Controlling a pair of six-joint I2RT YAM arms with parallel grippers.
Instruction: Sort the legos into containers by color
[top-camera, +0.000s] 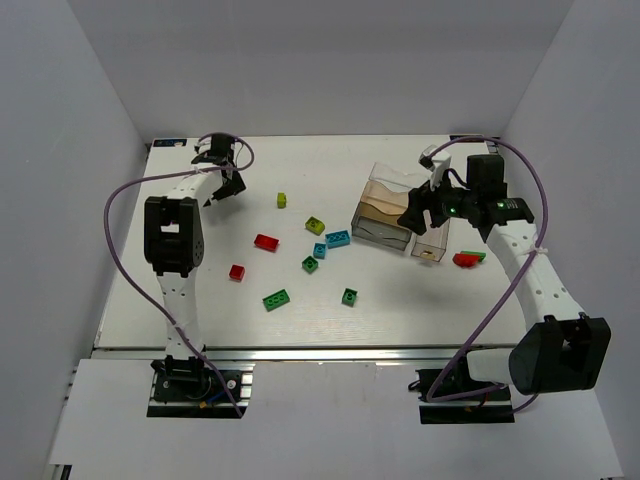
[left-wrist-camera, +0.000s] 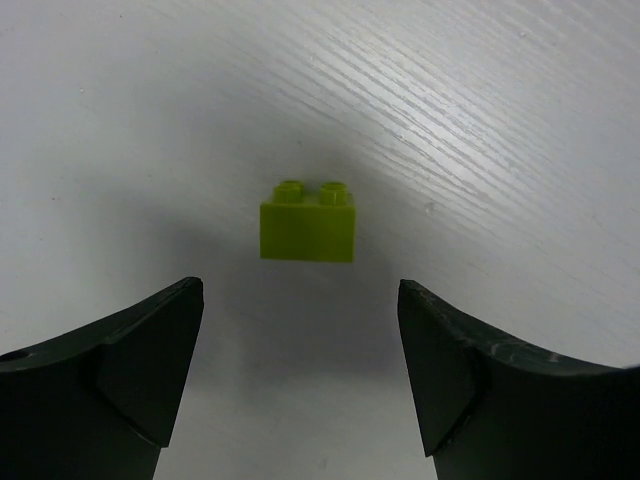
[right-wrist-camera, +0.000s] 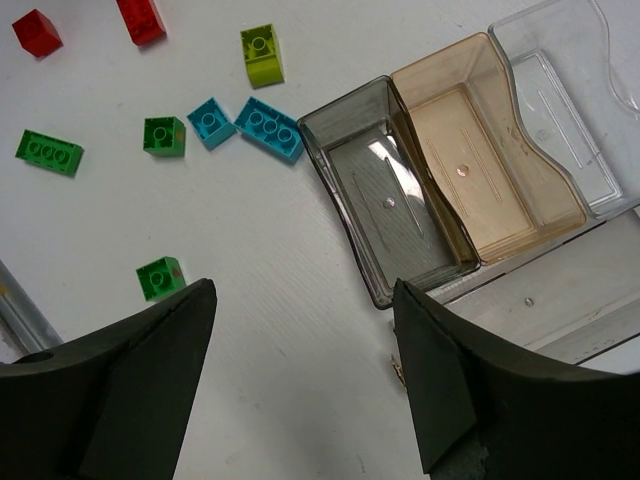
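Your left hand (left-wrist-camera: 300, 305) was spread wide above the tabletop (left-wrist-camera: 500, 120), its dark fingers (left-wrist-camera: 140, 370) pinching nothing. In its wrist view one small lime brick (left-wrist-camera: 307, 220) lay on its side at 12 o'clock from the gap, near the fingers but touching neither. Your right hand (right-wrist-camera: 300, 300) was spread as well and held nothing, hanging high up, close to the containers (top-camera: 385, 212). In that wrist view the grey container (right-wrist-camera: 385, 190), the amber container (right-wrist-camera: 485, 160) and the clear container (right-wrist-camera: 570, 95) sat side by side, wall against wall, and none of the three held a brick. In the top view a longer narrow container (top-camera: 431, 250) lay at their 4 o'clock side, partly hidden by the hand. The loose legos lay scattered at 8 to 9 o'clock from the containers: a second lime brick (top-camera: 315, 225), a long cyan brick (top-camera: 337, 239) with a short cyan brick (top-camera: 319, 251) just beside it, a long red brick (top-camera: 266, 242), a short red brick (top-camera: 237, 272), and three green bricks (top-camera: 276, 299) nearer to you. A rounded red thing (top-camera: 463, 260) lay at 4 o'clock from the containers, beside your right arm, with something green touching it that I could not tell clearly.
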